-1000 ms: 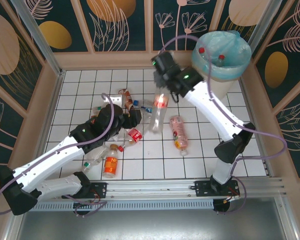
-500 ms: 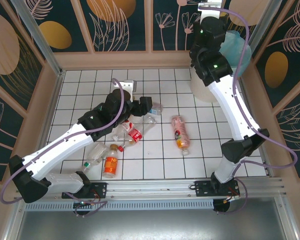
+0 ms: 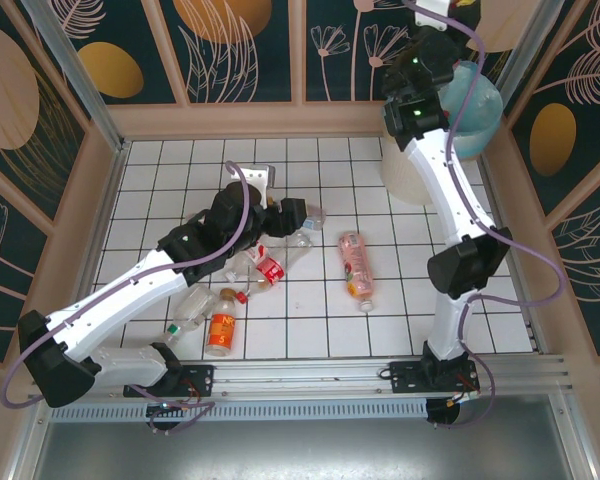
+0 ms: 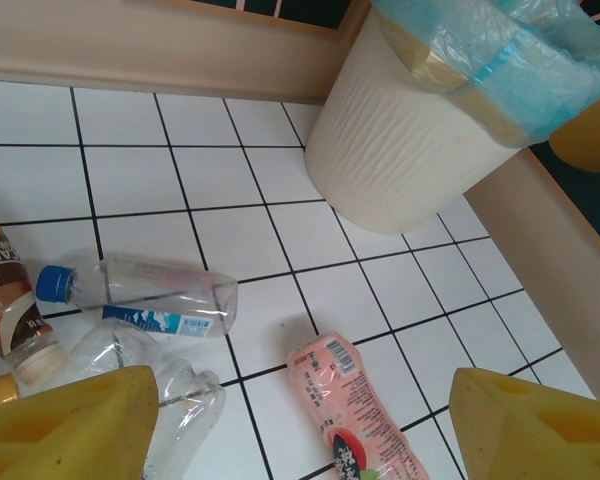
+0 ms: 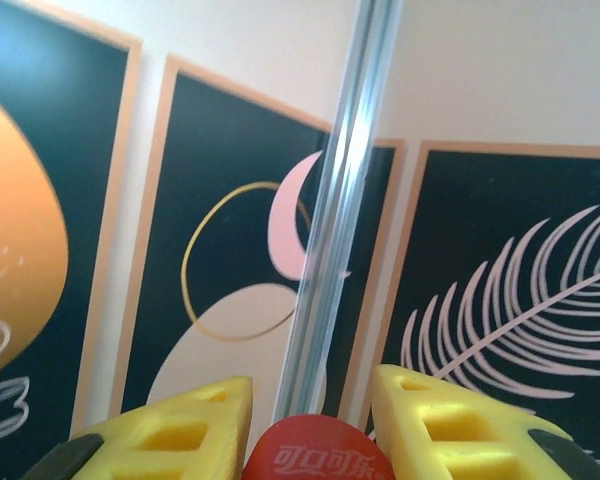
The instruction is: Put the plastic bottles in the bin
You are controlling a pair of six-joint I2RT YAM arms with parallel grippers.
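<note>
Bottle with red cap (image 5: pixel 318 455) sits clamped in right claw (image 5: pixel 310 415) on its wrist camera; left claw (image 4: pixel 300 400) hangs released.

Left gripper (image 4: pixel 305 430) low, agape; right gripper (image 5: pixel 310 395) high, seemingly clamped on bottle (image 5: pixel 318 457).

The right arm (image 3: pixel 442 175) hides much of the bin (image 3: pixel 396 178); the red-capped bottle (image 5: pixel 318 452) is cropped.

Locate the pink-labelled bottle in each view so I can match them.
Top external: pink-labelled bottle lying right of centre, alone.
Left wrist: bottom centre, label up.
Right wrist: faces the wall panels; red-capped bottle at the bottom edge.
Shared landmark: the bin, above-right of the bottle in top external and left wrist.
</note>
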